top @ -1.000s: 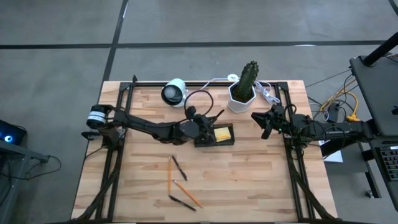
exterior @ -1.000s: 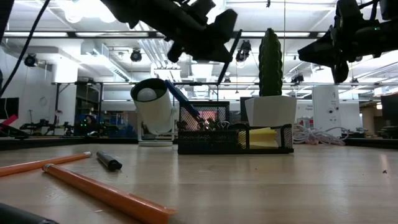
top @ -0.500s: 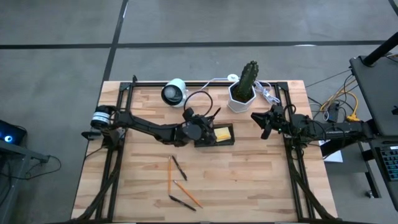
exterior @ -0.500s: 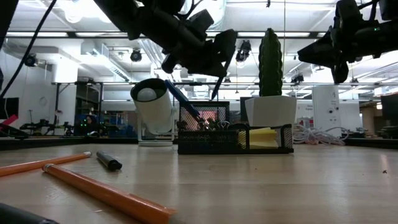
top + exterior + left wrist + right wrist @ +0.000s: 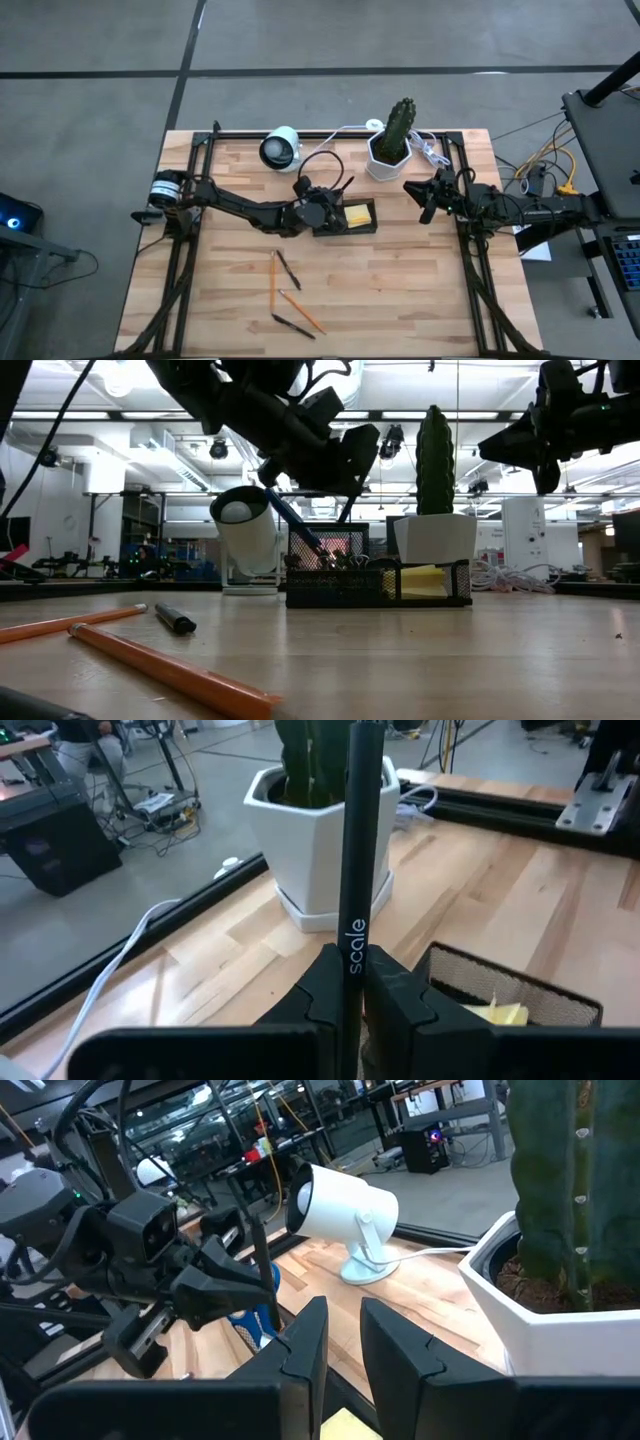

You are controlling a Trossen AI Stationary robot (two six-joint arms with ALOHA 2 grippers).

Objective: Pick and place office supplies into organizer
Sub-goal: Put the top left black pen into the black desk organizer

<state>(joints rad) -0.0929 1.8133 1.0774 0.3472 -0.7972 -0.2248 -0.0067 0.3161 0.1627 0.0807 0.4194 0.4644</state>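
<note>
1. Wooden plank table (image 5: 400, 290) lies under your arms; the black mesh organizer (image 5: 352, 218) sits near its middle
2. Your left gripper (image 5: 347, 982) hangs over the organizer, clenched on a slim black pen (image 5: 357, 860) marked "scale"
3. Your right gripper (image 5: 424, 200) waits raised beside the cactus pot (image 5: 388, 155), fingers slightly apart, holding nothing

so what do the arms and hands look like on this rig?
Both arms are black, slim, jointed tubes. The left arm has a silver-grey collar near its base and a black cable looping above its hand. The right hand is black too, with two flat, angular fingers.
</note>
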